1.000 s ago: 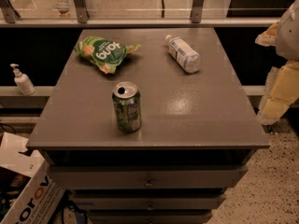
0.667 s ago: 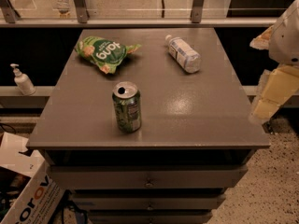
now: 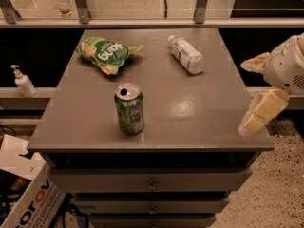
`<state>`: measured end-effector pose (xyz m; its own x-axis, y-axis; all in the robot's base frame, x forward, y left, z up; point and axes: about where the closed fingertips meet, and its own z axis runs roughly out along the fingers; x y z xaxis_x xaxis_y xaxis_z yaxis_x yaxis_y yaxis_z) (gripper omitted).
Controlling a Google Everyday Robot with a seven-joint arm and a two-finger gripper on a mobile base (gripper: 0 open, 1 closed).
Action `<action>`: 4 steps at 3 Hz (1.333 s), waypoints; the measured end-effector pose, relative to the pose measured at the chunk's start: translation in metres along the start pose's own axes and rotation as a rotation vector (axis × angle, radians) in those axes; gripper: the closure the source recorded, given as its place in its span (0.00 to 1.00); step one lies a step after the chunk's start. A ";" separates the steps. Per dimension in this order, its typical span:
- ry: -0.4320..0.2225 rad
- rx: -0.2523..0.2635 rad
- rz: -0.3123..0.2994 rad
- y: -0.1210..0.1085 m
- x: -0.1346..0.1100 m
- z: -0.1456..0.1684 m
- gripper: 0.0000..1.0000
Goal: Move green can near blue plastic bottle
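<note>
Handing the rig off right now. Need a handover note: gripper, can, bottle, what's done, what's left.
Gripper: open and empty, beside the table's right edge near the front, touching nothing.
Green can: upright near the front of the table, left of centre, not grasped.
Blue plastic bottle: lying on its side at the back right, cap toward the back.
Snack bag: back left, apart from both.
Done: nothing yet; the can stands well apart from the bottle.
Left: reach the can, grasp it, carry it back and right, set it down beside the bottle, release.
</note>
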<state>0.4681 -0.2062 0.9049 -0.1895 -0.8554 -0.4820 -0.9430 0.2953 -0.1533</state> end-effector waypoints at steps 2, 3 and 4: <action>-0.354 -0.138 0.013 0.029 -0.013 0.039 0.00; -0.504 -0.205 -0.009 0.048 -0.027 0.055 0.00; -0.649 -0.272 -0.053 0.068 -0.054 0.064 0.00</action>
<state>0.4321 -0.1130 0.8658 -0.0199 -0.4142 -0.9100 -0.9974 0.0707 -0.0104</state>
